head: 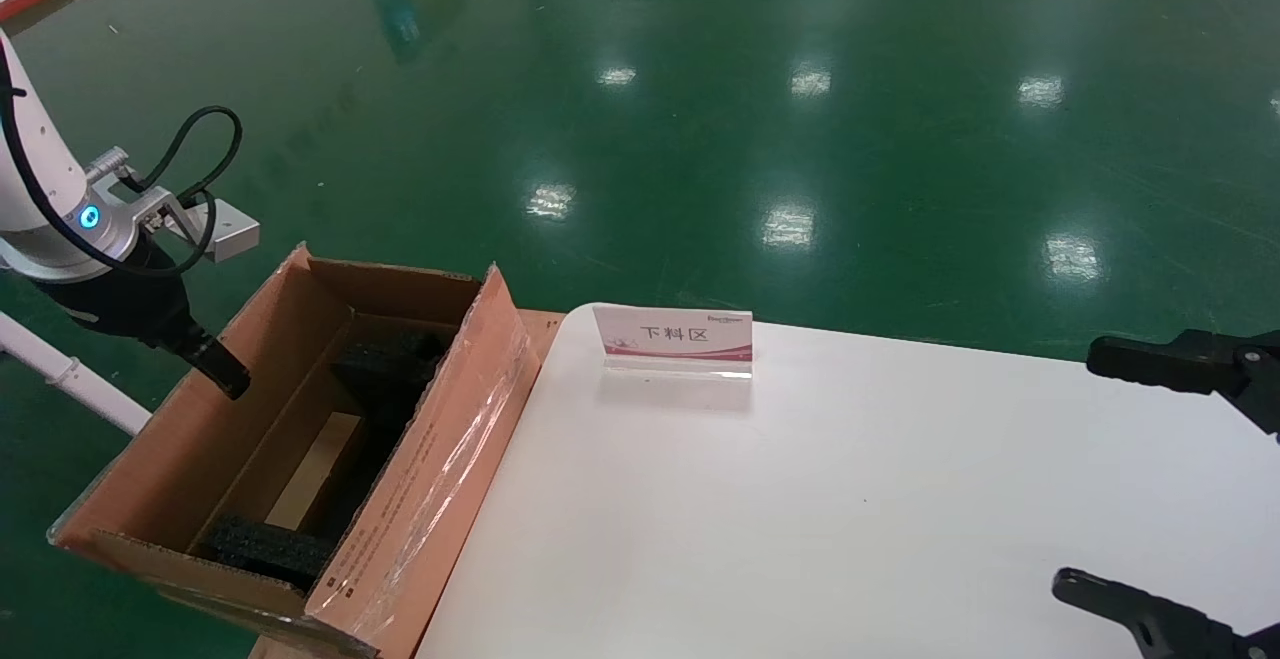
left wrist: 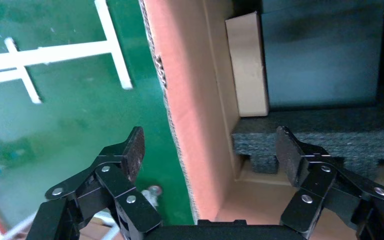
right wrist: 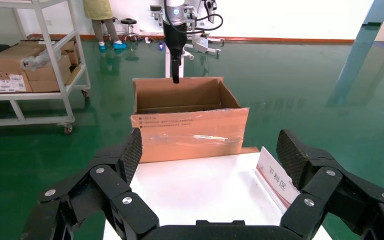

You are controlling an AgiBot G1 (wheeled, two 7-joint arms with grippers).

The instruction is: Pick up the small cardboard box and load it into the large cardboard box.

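Brown large cardboard box [head: 250, 419] (black foam [head: 262, 547] inside), white table [head: 850, 499], green floor [head: 700, 89]

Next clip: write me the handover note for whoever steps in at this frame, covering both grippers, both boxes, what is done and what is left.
Left gripper: open, holding nothing, above the far flap of the large cardboard box.
Right gripper: open, holding nothing, over the white table, facing the large box.
Small cardboard box: lies inside the large box, along one wall beside the black foam.
Done: loading looks complete.
Left: probably only withdrawing the left arm; flaps are open.
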